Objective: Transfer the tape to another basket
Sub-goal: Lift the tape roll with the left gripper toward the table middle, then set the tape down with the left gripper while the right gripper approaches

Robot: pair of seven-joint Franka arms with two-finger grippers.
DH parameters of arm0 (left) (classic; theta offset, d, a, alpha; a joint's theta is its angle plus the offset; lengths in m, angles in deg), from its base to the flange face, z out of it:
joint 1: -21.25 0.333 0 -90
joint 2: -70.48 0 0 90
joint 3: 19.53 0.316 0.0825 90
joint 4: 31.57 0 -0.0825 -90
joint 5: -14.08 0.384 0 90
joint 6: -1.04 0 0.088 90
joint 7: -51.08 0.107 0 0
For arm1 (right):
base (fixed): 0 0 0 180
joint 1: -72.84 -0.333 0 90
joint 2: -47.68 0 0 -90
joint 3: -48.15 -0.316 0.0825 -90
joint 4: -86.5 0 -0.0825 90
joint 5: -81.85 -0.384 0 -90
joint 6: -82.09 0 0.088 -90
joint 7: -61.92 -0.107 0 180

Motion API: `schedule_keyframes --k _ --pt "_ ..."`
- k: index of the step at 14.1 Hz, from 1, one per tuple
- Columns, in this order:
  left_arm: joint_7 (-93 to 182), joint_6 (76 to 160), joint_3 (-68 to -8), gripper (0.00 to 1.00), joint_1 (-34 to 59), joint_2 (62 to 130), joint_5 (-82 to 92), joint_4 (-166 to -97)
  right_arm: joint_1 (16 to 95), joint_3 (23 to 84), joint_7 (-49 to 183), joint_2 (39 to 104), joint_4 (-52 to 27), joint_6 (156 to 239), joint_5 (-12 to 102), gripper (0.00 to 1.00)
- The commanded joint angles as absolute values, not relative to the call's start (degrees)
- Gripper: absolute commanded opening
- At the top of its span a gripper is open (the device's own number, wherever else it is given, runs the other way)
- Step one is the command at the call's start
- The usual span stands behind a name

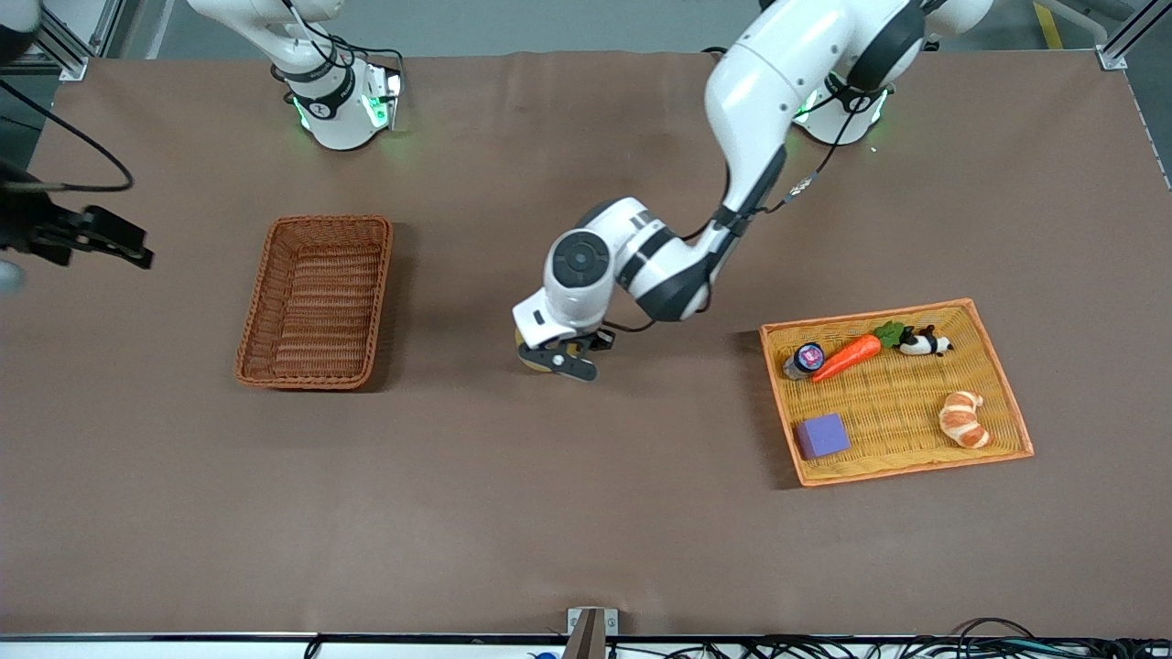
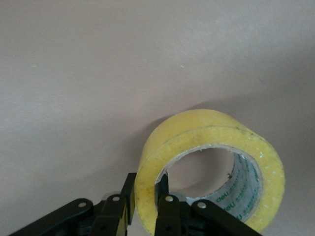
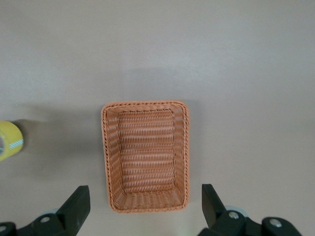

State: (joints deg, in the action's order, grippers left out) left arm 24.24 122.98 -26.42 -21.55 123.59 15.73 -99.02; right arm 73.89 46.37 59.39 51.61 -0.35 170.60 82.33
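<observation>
My left gripper (image 1: 569, 359) is over the bare brown table between the two baskets. It is shut on the tape (image 1: 528, 358), a wide yellowish roll. In the left wrist view the left gripper (image 2: 145, 199) pinches the tape's (image 2: 211, 142) wall, one finger outside and one inside the ring. The roll hangs close over the cloth. The deep reddish-brown basket (image 1: 316, 220) stands empty toward the right arm's end. My right gripper (image 1: 137, 249) is moving, high up, open and empty. In the right wrist view the right gripper (image 3: 145, 196) looks down on the basket (image 3: 145, 104) and the tape (image 3: 10, 140).
A shallow orange-yellow tray (image 1: 870, 316) lies toward the left arm's end. It holds a carrot (image 1: 847, 357), a small jar (image 1: 804, 359), a panda toy (image 1: 925, 343), a croissant (image 1: 963, 419) and a purple block (image 1: 821, 436).
</observation>
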Motion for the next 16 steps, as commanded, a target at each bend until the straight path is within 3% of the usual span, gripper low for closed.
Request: schedule_keyframes --k 1,2,3,4,5,11,16 --pt "24.0 123.1 -25.0 0.14 -23.0 125.8 16.3 -96.2 71.2 46.6 59.6 49.9 -10.5 179.4 83.0 1.00" --pt "24.1 123.0 -25.1 0.26 -22.9 125.3 16.2 -96.4 70.3 46.6 59.5 49.9 -12.7 182.1 82.7 1.00" --pt "24.1 123.1 -25.0 0.48 -22.9 125.1 16.3 -96.4 69.1 46.6 59.0 50.0 -14.6 184.7 82.7 1.00" --pt "24.3 123.1 -24.9 0.79 -22.5 124.2 16.4 -96.5 67.6 46.7 58.8 50.0 -16.9 188.0 82.7 1.00" --pt "24.7 122.3 -24.7 1.00 -22.3 123.7 16.7 -97.1 67.0 46.7 58.8 50.1 -18.9 190.9 82.7 1.00" --pt "30.6 108.2 -24.6 1.00 -16.9 114.1 17.1 -99.4 54.5 46.7 45.4 60.8 -21.8 199.9 82.7 1.00" --pt "42.9 107.5 -28.9 1.00 -1.8 97.8 16.2 -111.2 46.4 46.7 30.0 69.1 -26.6 218.7 82.5 1.00"
